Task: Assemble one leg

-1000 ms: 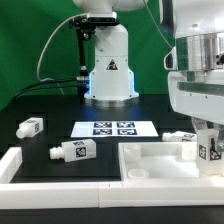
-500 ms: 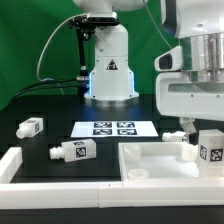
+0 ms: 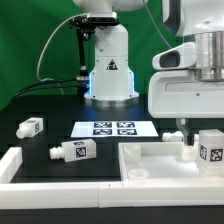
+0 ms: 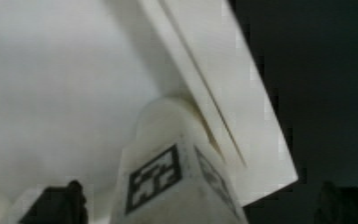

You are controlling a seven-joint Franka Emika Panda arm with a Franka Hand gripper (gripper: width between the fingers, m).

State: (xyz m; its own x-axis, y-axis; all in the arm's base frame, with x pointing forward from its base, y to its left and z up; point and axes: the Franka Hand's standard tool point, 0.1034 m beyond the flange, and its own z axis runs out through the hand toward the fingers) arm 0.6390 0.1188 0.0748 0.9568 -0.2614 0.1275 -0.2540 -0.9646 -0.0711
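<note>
One leg [image 3: 211,150], a white block with a square tag, stands upright on the white tabletop [image 3: 150,160] near the exterior view's right edge. My gripper [image 3: 199,126] hangs just above it, jaws open. In the wrist view the leg [image 4: 167,175] sits between my two dark fingertips without touching them, the gripper [image 4: 197,208] centred over it, with the tabletop's raised rim [image 4: 220,70] beyond it. Two more legs lie on the dark table at the left [image 3: 31,126] and in front of the marker board [image 3: 75,151]. Another white part [image 3: 178,137] lies behind the tabletop.
The marker board [image 3: 115,128] lies in the middle of the table. The robot's white base [image 3: 108,65] stands behind it with cables at the left. A white rail [image 3: 15,165] runs along the table's front left.
My gripper has opened and shifted slightly at the same height. The leg stays upright on the tabletop.
</note>
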